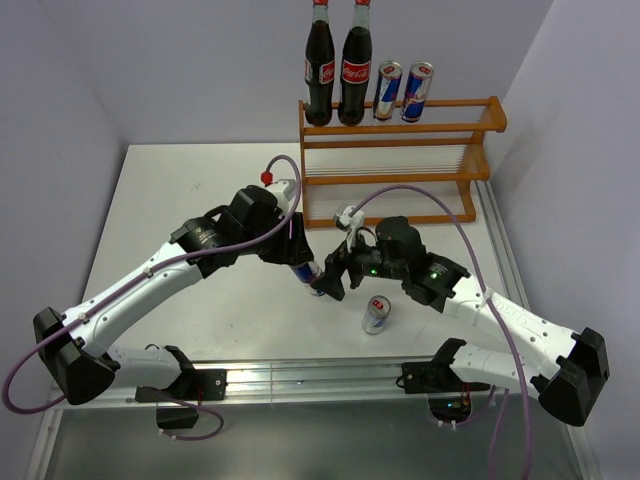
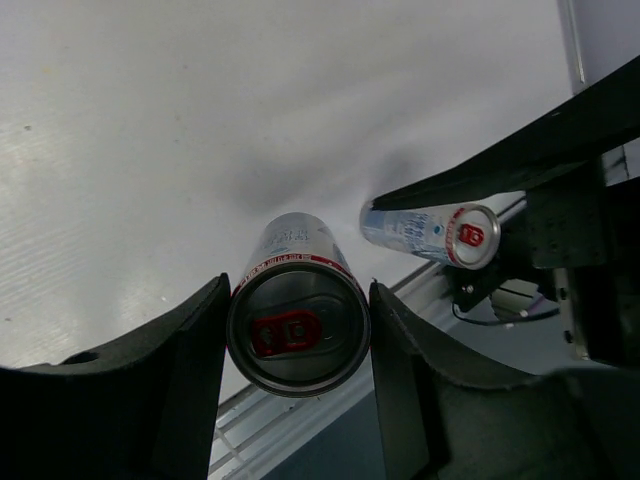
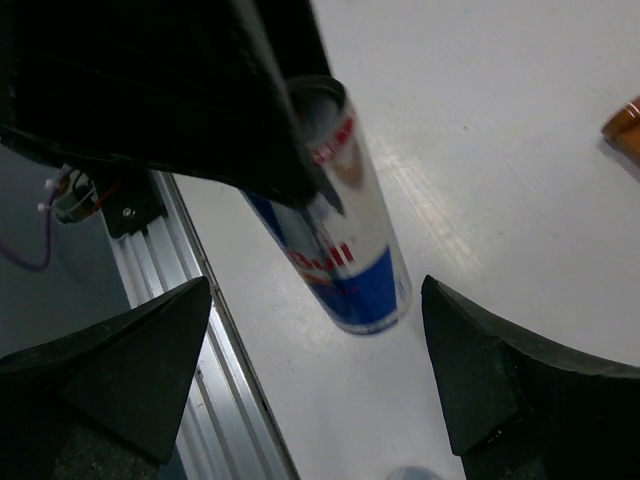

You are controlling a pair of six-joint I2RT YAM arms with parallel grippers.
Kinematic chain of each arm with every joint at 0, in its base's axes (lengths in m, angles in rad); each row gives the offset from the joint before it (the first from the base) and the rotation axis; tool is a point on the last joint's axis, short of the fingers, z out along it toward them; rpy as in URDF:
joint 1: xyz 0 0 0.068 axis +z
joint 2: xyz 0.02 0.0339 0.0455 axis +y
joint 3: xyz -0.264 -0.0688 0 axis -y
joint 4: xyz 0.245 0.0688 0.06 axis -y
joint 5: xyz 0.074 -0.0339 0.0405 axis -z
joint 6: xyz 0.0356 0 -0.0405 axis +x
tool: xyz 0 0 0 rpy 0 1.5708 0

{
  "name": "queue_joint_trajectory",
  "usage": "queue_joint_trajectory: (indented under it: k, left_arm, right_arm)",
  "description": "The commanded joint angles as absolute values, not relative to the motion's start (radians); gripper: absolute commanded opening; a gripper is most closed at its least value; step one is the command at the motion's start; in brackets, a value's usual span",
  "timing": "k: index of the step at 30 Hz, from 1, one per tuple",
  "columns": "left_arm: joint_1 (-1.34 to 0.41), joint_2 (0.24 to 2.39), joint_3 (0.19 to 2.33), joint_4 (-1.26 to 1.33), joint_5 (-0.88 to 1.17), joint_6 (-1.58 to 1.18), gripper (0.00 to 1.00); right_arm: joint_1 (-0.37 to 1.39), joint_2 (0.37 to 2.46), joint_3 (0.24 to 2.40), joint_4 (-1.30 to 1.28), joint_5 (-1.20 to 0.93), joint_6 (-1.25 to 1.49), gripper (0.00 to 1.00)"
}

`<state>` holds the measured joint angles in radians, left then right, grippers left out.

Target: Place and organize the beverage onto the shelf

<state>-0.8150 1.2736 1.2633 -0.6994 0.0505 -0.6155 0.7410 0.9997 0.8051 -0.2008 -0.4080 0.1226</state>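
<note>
The shelf (image 1: 400,150) stands at the back right, with two cola bottles (image 1: 337,65) and two blue-and-silver cans (image 1: 402,90) on its top tier. My left gripper (image 1: 300,262) is shut on a third can (image 1: 310,274) and holds it tilted well above the table; in the left wrist view the can (image 2: 298,335) sits top-on between the gripper's (image 2: 298,290) fingers. My right gripper (image 1: 335,280) is open and empty right beside that can (image 3: 345,250), which lies ahead of the open gripper (image 3: 315,370). A fourth can (image 1: 376,314) stands on the table near the front.
The right arm's cable (image 1: 440,205) loops over the table in front of the shelf. A metal rail (image 1: 300,378) runs along the near table edge. A corner of the shelf (image 3: 625,125) shows in the right wrist view. The standing can also shows in the left wrist view (image 2: 430,232).
</note>
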Motion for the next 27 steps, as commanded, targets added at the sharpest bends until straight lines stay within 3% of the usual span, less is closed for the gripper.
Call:
queue_joint_trajectory:
  k: [1,12,14,20,22,24,25,26,27]
  left_arm:
    - [-0.811,1.241,1.279,-0.581,0.193,-0.598,0.0]
    - [-0.811,1.259,1.308,-0.551,0.288,-0.595,0.0]
    - [-0.811,1.267,1.318,-0.561,0.279,-0.589,0.0]
    - [-0.811,1.282,1.342,-0.587,0.246,-0.58,0.0]
    - [-0.811,1.282,1.35,-0.589,0.238,-0.58,0.0]
    - [-0.813,1.284,1.359,-0.594,0.23,-0.58,0.09]
    - [-0.811,1.281,1.361,-0.591,0.227,-0.58,0.19]
    - [-0.813,1.276,1.364,-0.589,0.221,-0.58,0.33]
    - [-0.811,1.272,1.365,-0.589,0.215,-0.58,0.55]
  right_arm:
    - [0.799,1.011,0.851,-0.13,-0.333,0.026,0.91]
    - [0.861,1.086,0.861,-0.183,-0.328,-0.08,0.78]
    - [0.862,1.097,0.862,-0.187,-0.337,-0.086,0.72]
    - [0.871,1.088,0.859,-0.169,-0.37,-0.092,0.39]
    - [0.871,1.078,0.854,-0.155,-0.391,-0.087,0.19]
    - [0.871,1.055,0.838,-0.112,-0.403,-0.077,0.13]
    - [0.871,1.042,0.828,-0.091,-0.41,-0.06,0.07]
    - [0.871,1.017,0.819,-0.043,-0.411,-0.052,0.0]
    - [0.871,1.0,0.798,-0.017,-0.41,-0.042,0.0]
